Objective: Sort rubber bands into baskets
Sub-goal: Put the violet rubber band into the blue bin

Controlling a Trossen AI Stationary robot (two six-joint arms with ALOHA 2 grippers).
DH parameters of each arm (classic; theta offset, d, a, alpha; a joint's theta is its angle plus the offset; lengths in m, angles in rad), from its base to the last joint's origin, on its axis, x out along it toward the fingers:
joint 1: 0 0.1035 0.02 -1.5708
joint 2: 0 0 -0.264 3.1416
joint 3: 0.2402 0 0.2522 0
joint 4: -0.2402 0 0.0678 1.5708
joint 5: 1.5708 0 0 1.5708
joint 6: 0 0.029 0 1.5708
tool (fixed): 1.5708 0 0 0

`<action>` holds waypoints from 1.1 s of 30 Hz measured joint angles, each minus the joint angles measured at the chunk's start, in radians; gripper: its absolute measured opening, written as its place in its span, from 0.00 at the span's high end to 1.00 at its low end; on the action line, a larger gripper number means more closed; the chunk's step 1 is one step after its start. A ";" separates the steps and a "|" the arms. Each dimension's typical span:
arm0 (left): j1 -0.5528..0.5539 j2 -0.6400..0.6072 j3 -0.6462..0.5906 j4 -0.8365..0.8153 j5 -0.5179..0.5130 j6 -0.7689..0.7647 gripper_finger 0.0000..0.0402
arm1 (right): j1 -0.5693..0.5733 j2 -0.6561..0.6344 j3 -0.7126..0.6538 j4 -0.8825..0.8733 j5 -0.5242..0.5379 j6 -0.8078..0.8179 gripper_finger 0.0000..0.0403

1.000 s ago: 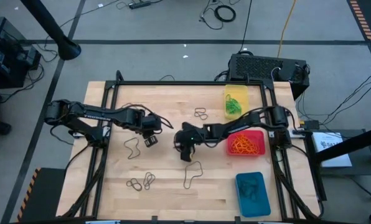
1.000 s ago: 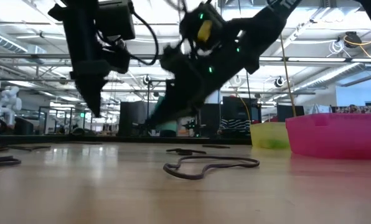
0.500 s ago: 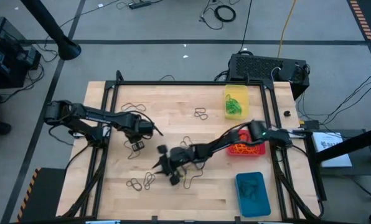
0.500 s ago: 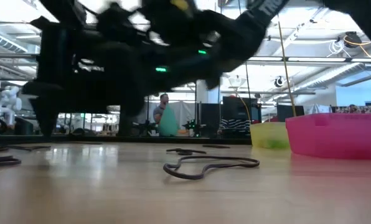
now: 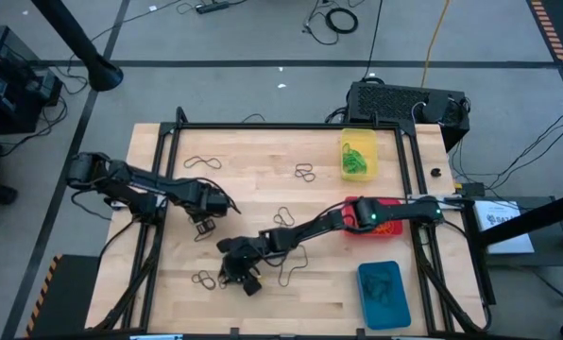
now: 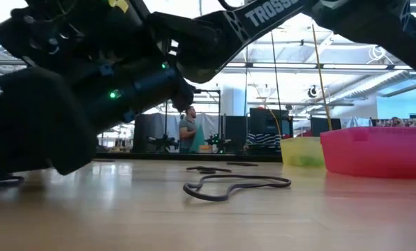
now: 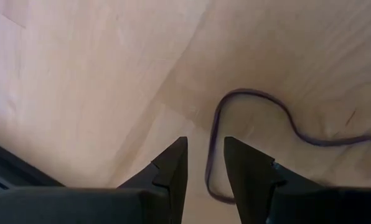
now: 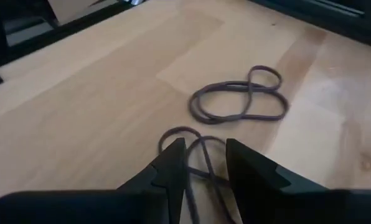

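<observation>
Wooden boards make up the table point(image 5: 263, 170) I am working over, with a workshop hall behind it where a person point(image 6: 188, 132) stands far off.

My right gripper point(image 5: 239, 275) has swung from the middle of the table a second ago down toward the near edge, arm stretched long and low. Its fingers point(image 8: 173, 163) stand a little apart with a dark rubber band point(image 8: 198, 152) lying between the tips; I cannot tell whether they touch it. Just beyond lies a second dark band point(image 8: 238, 99), twisted into a figure eight.

My left gripper point(image 5: 204, 223) has slid slightly toward the left edge and dropped lower. Its fingers point(image 7: 173, 168) are slightly spread above a dark looped band point(image 7: 254, 118) flat on the wood, not gripping it.

On the right arm I read "TROSS" in white letters in the low view.

Outward, a long dark band point(image 6: 232, 187) lies loose near the table's middle, and more dark loops point(image 5: 305, 173) sit toward the far edge. Along the right edge stand the baskets: the yellow basket point(image 5: 343, 142) holding green bands point(image 5: 354, 162), the red basket point(image 5: 393, 203) holding orange bands point(image 5: 383, 227), and the blue basket point(image 5: 366, 276) at the near right corner with dark bands point(image 5: 385, 291).
</observation>
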State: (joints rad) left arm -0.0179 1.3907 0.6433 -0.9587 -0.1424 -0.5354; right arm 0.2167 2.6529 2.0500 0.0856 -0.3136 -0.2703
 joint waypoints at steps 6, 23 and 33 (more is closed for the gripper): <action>-0.078 0.000 -0.005 0.016 -0.049 -0.084 0.72 | 0.005 0.008 0.006 -0.077 -0.008 0.108 0.77; -0.218 -0.036 0.013 0.138 -0.153 -0.163 0.72 | -0.016 -0.140 0.000 -0.486 0.114 0.010 1.00; -0.196 -0.059 0.019 0.204 -0.204 -0.165 0.72 | -0.063 -0.293 -0.015 -1.113 0.103 -0.006 1.00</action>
State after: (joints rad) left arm -0.2136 1.3315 0.6625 -0.7544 -0.3462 -0.7006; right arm 0.1540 2.3600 2.0354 -1.0279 -0.2104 -0.2766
